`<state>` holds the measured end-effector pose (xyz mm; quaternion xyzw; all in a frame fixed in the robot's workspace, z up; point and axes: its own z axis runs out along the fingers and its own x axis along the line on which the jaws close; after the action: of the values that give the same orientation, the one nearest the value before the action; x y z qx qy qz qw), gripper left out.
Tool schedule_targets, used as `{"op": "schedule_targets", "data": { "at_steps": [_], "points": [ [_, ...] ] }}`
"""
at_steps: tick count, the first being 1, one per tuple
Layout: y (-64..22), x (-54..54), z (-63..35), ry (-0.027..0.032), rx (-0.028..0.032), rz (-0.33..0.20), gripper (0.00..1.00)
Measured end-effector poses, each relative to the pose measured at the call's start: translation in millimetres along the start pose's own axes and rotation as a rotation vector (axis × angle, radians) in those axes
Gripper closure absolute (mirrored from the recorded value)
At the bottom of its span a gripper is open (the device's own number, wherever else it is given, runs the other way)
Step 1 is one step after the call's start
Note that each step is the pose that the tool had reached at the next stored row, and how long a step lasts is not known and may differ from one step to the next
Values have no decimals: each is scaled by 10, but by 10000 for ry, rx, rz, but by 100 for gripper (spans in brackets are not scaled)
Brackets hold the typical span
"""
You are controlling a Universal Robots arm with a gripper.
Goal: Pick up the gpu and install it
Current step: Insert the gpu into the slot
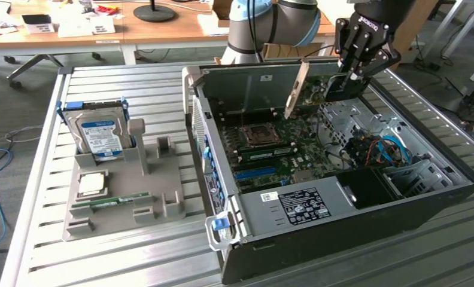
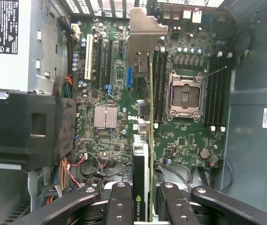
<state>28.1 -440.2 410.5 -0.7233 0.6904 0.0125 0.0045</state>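
Observation:
The gpu (image 1: 317,91) is a thin dark card with a silver-grey end bracket (image 1: 298,89). It hangs tilted above the motherboard (image 1: 281,149) inside the open computer case (image 1: 221,197). My gripper (image 1: 351,81) is shut on the card's end away from the bracket. In the wrist view the gpu (image 2: 150,140) appears edge-on, running from between my gripper (image 2: 145,199) fingers (image 2: 119,201) out to the bracket (image 2: 145,37). It hovers over the board between the expansion slots (image 2: 110,61) and the processor socket (image 2: 186,96), and I cannot tell if it touches a slot.
A grey holder (image 1: 161,191) at the exterior view's left carries a blue-labelled hard drive (image 1: 100,134), a processor chip (image 1: 91,184) and a green memory stick (image 1: 109,203). Inside the case are a power supply (image 1: 301,206), a drive cage (image 1: 416,173) and loose cables (image 1: 385,149). Desks stand behind.

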Motion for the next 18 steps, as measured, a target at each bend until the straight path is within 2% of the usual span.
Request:
{"op": "schedule_targets", "data": {
  "at_steps": [9, 18],
  "points": [
    [0, 0, 12, -1, 0, 0, 73],
    [-1, 2, 64, 2, -1, 0, 73]
  ]
}}
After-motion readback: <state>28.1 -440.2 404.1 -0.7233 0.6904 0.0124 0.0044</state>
